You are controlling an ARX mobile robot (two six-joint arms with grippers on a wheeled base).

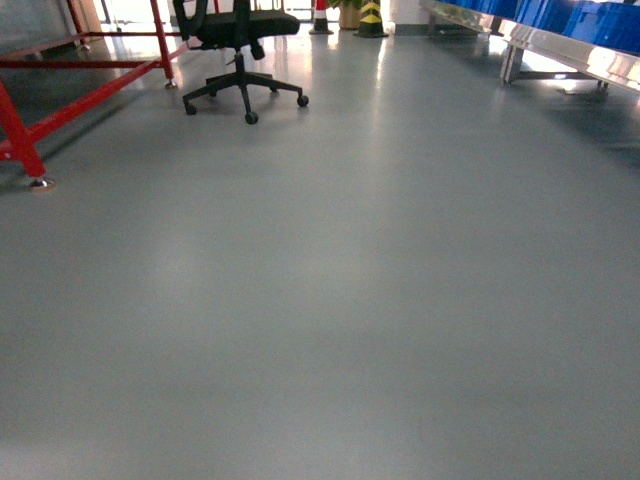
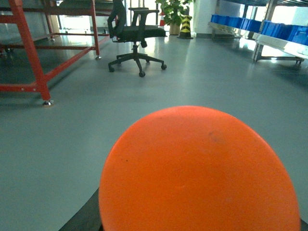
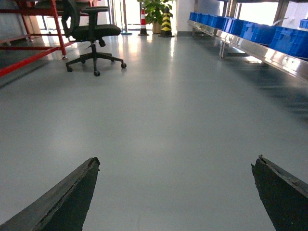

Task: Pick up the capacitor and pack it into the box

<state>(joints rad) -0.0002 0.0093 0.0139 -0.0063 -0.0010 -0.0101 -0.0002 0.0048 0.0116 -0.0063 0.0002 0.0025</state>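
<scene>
Grey floor [image 1: 330,300] lies open ahead across the middle of all views; obstacles sit only at the far edges: black office chair [image 1: 240,55] ahead left, red metal frame [image 1: 60,90] along the left, steel rack with blue bins [image 1: 570,35] along the right. Right gripper [image 3: 175,197] fingers spread wide, bare floor between them. Left wrist view largely blocked by the orange capacitor [image 2: 199,173] close to the lens.

The capacitor [image 2: 199,173] fills the lower part of the left wrist view as a smooth, rounded orange-red end face, seen end-on and very close, with a faint dark smudge near its upper right.
</scene>
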